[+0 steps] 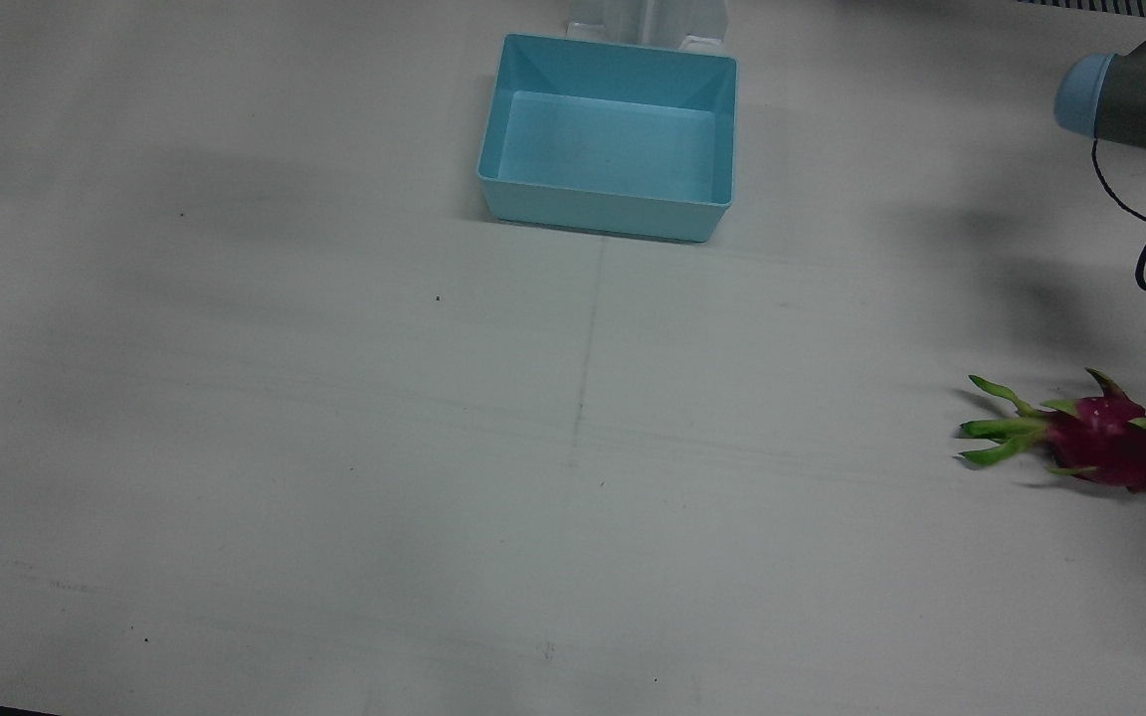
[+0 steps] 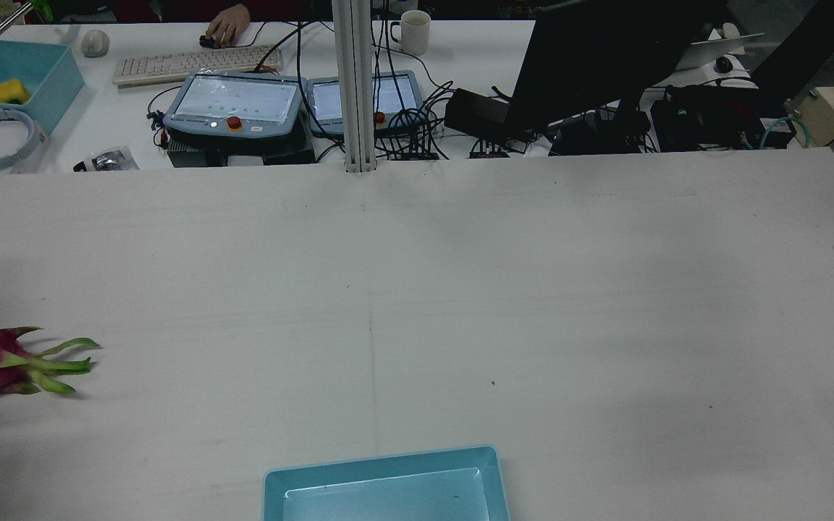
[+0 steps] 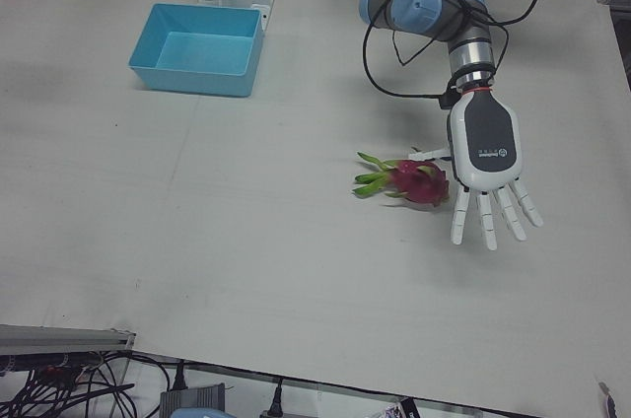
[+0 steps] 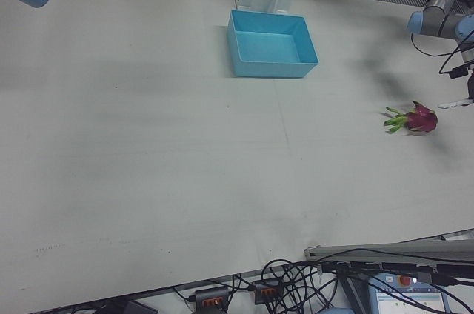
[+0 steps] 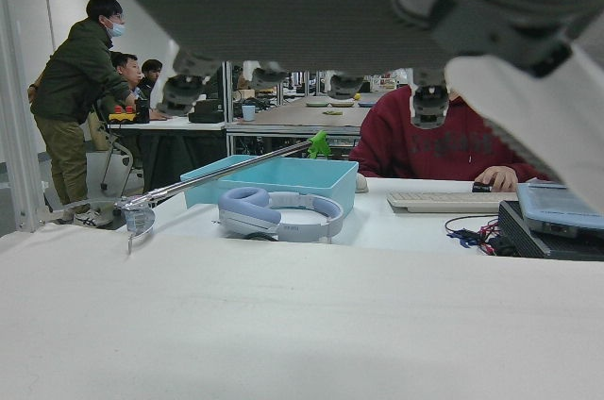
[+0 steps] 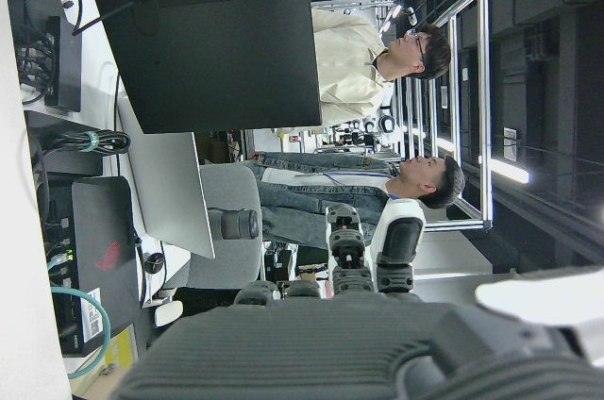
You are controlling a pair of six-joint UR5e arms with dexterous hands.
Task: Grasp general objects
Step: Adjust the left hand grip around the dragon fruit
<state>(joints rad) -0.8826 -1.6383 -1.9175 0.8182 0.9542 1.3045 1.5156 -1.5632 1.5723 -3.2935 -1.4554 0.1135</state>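
Far left in the left-front view: blue bin (image 3: 200, 90), empty. Further right: dragon fruit (image 3: 419, 181) lying on the table (image 3: 197, 241), ungrasped. Just right of it: left hand (image 3: 485, 157), fingers spread, holding nothing. Right hand (image 6: 377, 258) unclenched, empty. Grasp not yet begun.

The only readable lettering was "AWEI" (the opening letters cut off by the frame edge) in pale capitals on the back of a dark monitor (image 6: 226, 32) in the right hand view. A small line of lettering on the left hand (image 3: 485, 157) was illegible.
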